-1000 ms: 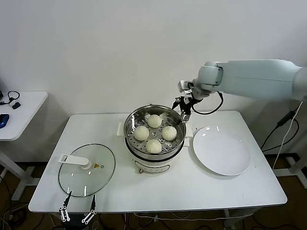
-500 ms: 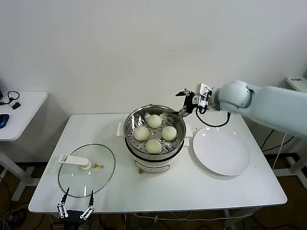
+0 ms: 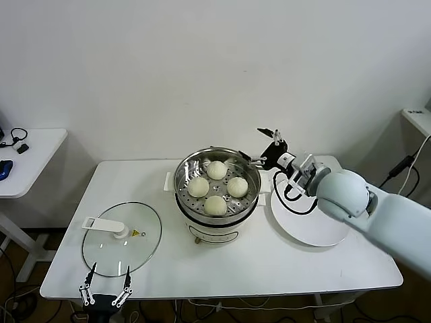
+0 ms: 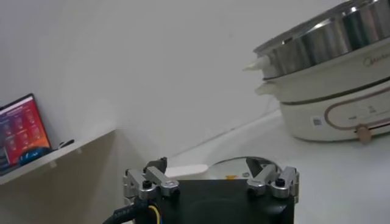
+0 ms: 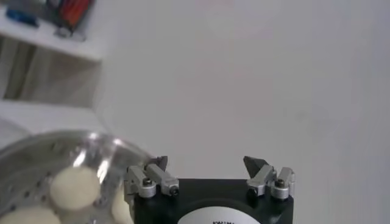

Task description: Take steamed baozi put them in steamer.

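**Four buns sit in the steamer**

While the worktop [image 3: 283, 259] carries the steamer [image 3: 217, 192] near its middle toward the rear edge, a white plate [image 3: 316, 225] lies toward the right edge and a glass lid [image 3: 121, 239] near the front left corner. Four steamed baozi [image 3: 215, 187] rest inside the steamer basket. Right end effector [image 3: 267, 147] hovers spread wide, empty, between steamer and plate. Left end effector [image 3: 106, 293] waits splayed at the front edge.

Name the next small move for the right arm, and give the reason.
Probably pull the right hand back from the shiny steel steamer. All four cream-white round baozi already sit in its basket, the flat white plate shows no buns, and the hand is open, holding nothing.
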Tool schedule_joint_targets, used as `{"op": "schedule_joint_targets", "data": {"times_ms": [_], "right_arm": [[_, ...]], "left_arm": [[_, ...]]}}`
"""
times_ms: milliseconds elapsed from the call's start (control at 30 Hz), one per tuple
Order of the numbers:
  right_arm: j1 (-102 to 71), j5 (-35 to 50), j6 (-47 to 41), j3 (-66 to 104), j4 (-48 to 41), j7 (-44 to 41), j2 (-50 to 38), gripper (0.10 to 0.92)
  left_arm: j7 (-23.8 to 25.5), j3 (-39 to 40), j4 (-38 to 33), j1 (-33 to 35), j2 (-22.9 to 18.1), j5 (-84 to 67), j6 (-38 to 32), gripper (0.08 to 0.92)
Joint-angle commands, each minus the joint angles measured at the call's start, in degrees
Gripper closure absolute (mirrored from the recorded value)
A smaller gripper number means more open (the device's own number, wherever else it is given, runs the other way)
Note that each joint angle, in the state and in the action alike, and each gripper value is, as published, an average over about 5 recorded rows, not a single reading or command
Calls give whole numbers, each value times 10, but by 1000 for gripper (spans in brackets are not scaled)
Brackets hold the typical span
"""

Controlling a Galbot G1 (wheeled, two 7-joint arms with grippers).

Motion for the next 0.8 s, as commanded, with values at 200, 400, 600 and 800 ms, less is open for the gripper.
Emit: {"op": "schedule_joint_targets", "data": {"times_ms": [200, 400, 600, 800], "right_arm": [[-620, -235, 228, 568, 68, -17, 320, 203], [-705, -290, 315, 571, 62, -42, 444, 203], [-763, -307, 407, 555, 42, -29, 499, 203], [-817, -305, 467, 500, 18, -11, 488, 203]], "left_arm": [[-5, 7, 1, -3, -17, -14, -7, 177], [-8, 11, -1, -7, -14, -32, -2, 177], [-8, 12, 4, -11, -10, -33, -2, 177], [-8, 15, 5, -12, -8, -32, -3, 177]]}}
